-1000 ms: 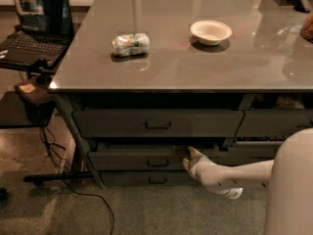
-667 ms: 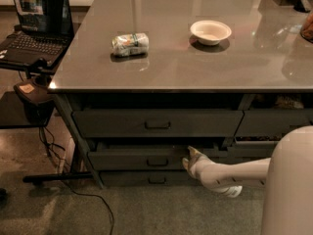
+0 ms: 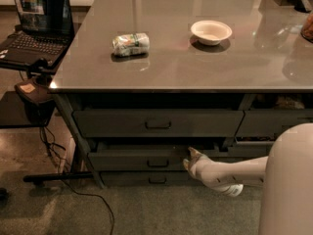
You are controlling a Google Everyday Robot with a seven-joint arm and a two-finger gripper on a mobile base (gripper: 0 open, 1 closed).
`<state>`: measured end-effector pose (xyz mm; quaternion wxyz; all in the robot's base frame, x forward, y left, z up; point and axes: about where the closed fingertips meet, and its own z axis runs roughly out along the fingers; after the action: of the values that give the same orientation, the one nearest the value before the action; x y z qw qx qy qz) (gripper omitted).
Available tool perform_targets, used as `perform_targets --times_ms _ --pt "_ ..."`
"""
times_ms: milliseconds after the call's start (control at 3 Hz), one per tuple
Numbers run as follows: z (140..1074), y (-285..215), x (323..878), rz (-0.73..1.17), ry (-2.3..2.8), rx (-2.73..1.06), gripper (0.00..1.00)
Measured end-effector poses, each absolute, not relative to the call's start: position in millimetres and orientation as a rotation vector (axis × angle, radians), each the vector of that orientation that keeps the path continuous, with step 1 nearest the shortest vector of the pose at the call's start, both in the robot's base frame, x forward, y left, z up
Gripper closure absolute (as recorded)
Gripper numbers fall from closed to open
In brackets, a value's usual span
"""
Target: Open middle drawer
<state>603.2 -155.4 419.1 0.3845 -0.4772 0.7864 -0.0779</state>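
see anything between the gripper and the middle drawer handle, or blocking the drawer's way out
Nothing visible. The gripper is at the middle drawer, just right of its handle; only carpet lies ahead.

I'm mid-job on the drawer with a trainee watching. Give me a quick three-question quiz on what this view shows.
1. True or false: the gripper is above the tabletop.
2. In the camera view, on which side of the middle drawer's handle is the gripper? A: left. B: right. C: directly on it.
3. Fill in: the white ___ stands on the tabletop, to the right of the green-and-white pack.

Key: 1. False. It is low down, at the middle drawer's front. 2. B. 3. bowl.
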Motion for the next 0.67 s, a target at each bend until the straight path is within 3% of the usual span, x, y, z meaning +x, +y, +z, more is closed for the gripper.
perform_targets --times_ms 667 --pt "422.3 -156.5 595.2 -0.187 2.028 -1.219 1.0"
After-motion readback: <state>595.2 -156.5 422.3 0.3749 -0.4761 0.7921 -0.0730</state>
